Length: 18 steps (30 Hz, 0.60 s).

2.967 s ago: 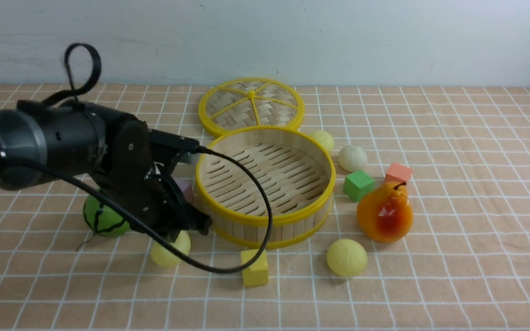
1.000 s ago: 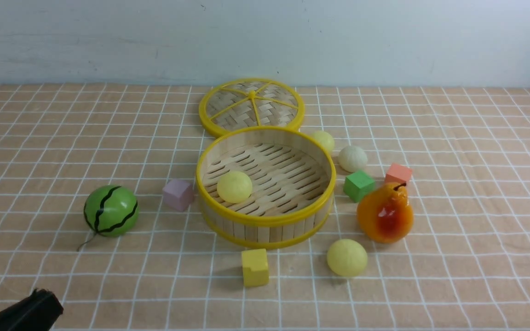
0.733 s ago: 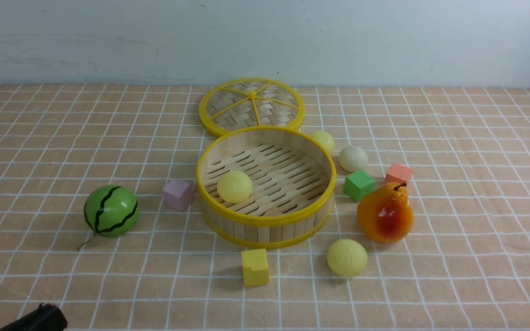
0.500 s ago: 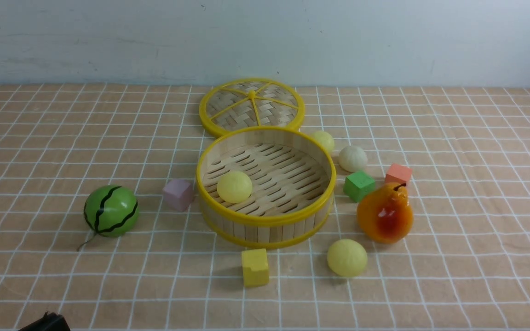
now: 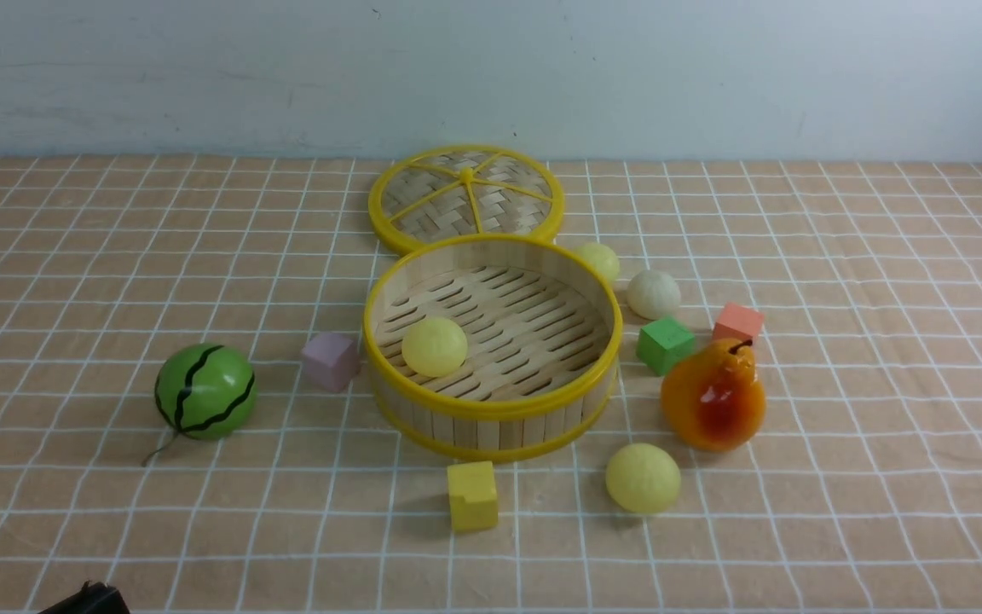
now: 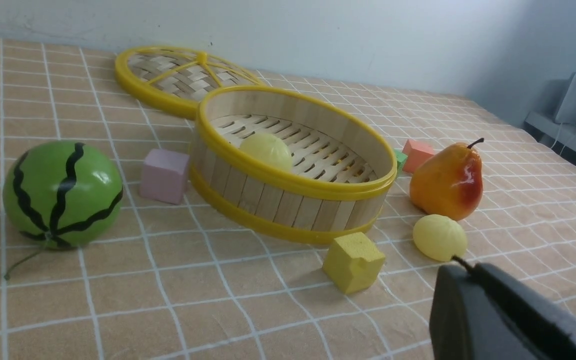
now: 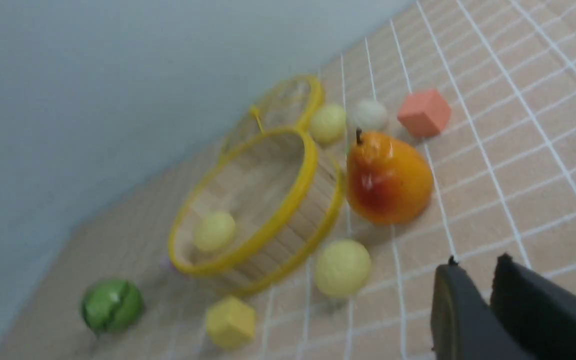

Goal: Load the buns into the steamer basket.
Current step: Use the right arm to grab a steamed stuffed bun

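Note:
The steamer basket (image 5: 491, 408) stands mid-table with one pale yellow bun (image 5: 434, 346) on its slatted floor. Three buns lie outside it: a pale yellow one (image 5: 598, 260) and an off-white one (image 5: 653, 294) at its far right, and another pale yellow one (image 5: 643, 477) near its front right. My left gripper (image 6: 467, 267) is shut and empty, raised near the table's front, short of that near bun (image 6: 439, 237). My right gripper (image 7: 477, 262) hovers to the right of the near bun (image 7: 342, 267), its jaws a narrow gap apart with nothing between them.
The woven lid (image 5: 465, 198) lies behind the basket. A watermelon ball (image 5: 205, 390) and a purple cube (image 5: 331, 360) sit to its left, a yellow cube (image 5: 472, 495) in front. On the right stand a pear (image 5: 714, 395), a green cube (image 5: 665, 343) and an orange cube (image 5: 737, 322).
The left arm, which stood beside the basket over a yellow bun, has pulled back to the front-left corner. That bun now lies inside the basket.

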Motion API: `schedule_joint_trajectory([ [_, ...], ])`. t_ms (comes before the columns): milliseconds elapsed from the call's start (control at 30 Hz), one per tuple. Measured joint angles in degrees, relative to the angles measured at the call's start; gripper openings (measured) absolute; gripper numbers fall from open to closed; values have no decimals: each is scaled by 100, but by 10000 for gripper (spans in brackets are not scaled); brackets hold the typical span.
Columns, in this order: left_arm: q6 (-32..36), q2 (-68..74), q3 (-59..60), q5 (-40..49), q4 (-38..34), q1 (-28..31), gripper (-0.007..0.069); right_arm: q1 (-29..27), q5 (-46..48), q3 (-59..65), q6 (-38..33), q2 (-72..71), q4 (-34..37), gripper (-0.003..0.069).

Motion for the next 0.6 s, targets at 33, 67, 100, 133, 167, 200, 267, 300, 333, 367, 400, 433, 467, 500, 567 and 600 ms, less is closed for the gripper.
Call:
schedule_joint_trajectory([
  [33, 0, 0, 0, 0, 0, 0, -13, 0, 629, -484, -476, 594, -64, 61],
  [67, 0, 0, 0, 0, 0, 0, -13, 0, 1127, -876, -834, 1049, -102, 46],
  [100, 0, 0, 0, 0, 0, 0, -13, 0, 1582, -1234, -1126, 1524, -146, 31],
  [133, 0, 0, 0, 0, 0, 0, -13, 0, 2038, -1604, -1381, 2000, -199, 18],
  [167, 0, 0, 0, 0, 0, 0, -13, 0, 2275, -1818, -1502, 2472, -229, 11],
  [200, 0, 0, 0, 0, 0, 0, -13, 0, 2499, -2005, -1588, 2844, -266, 6],
  [267, 0, 0, 0, 0, 0, 0, -13, 0, 2693, -2417, -1729, 3793, -293, 1],
  [300, 0, 0, 0, 0, 0, 0, -13, 26, 2699, -2542, -1789, 4113, -293, 0],
  [333, 0, 0, 0, 0, 0, 0, -13, 59, 2657, -2653, -1848, 4405, -293, 0],
  [367, 0, 0, 0, 0, 0, 0, -13, 156, 2561, -2778, -1886, 4738, -293, 0],
  [400, 0, 0, 0, 0, 0, 0, -13, 306, 2419, -2891, -1910, 5042, -293, 0],
  [433, 0, 0, 0, 0, 0, 0, -13, 594, 2198, -3021, -1924, 5388, -300, 0],
  [467, 0, 0, 0, 0, 0, 0, -13, 736, 2094, -3112, -1924, 5611, -310, 0],
  [500, 0, 0, 0, 0, 0, 0, -13, 985, 1966, -3210, -1924, 5834, -353, 0],
  [567, 0, 0, 0, 0, 0, 0, -13, 1417, 1700, -3498, -1918, 6338, -486, 3],
  [600, 0, 0, 0, 0, 0, 0, -12, 1664, 1584, -3709, -1914, 6733, -566, 8],
])
